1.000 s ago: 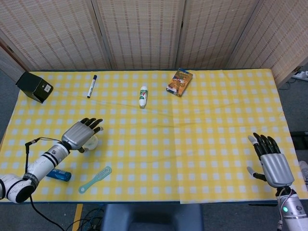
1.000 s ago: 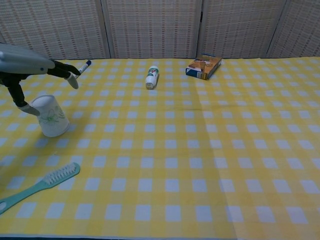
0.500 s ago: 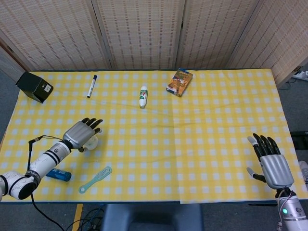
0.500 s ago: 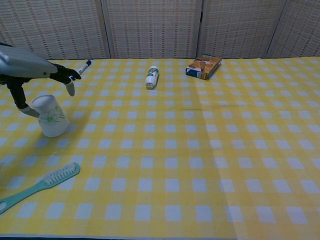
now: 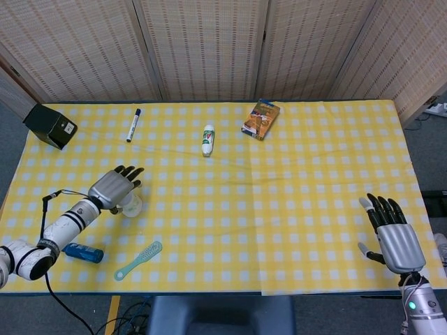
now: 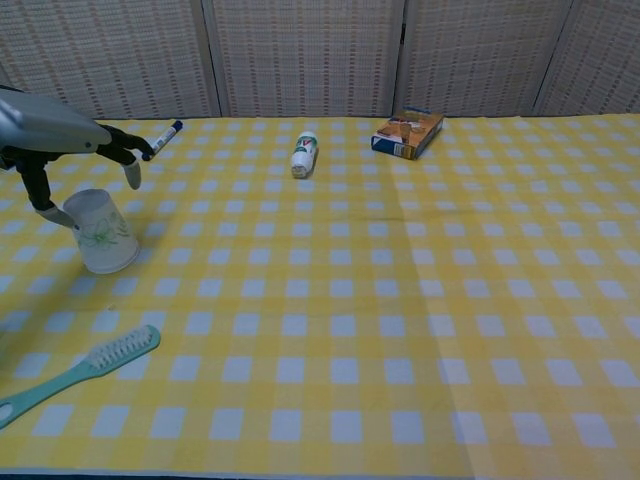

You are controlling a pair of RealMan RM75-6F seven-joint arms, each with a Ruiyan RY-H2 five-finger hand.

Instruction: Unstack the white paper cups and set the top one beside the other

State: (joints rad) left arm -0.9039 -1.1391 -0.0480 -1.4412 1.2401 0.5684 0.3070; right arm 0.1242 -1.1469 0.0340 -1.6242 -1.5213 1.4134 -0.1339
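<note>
Cups (image 6: 100,233): white paper, faint green floral print on the side, standing on the tabletop (image 5: 293,209) at my left front. They read as one cup from both views; I cannot make out the seam between the stacked pair. No legible text on them.

My left hand (image 5: 112,188) hovers over the cup's upturned base, palm down, fingers (image 6: 128,148) spread forward and gripping nothing; the thumb hangs down just behind the base in the chest view, contact not clear. My right hand (image 5: 391,234) hovers level at the far right edge, fingers apart, holding nothing.

Writing: none readable at this resolution. The orange-and-blue carton (image 5: 261,118) has a printed picture on top; the small white bottle (image 5: 207,139) carries a green and red label, text too small. Black box (image 5: 50,126) at the back left corner has a white sticker, illegible.

Also present: marker pen (image 5: 133,124), teal toothbrush (image 5: 137,260), blue tube (image 5: 83,252).

Surface: yellow-and-white checked cloth with a fold crease running across. Behind it, woven folding screen panels (image 5: 202,49).
</note>
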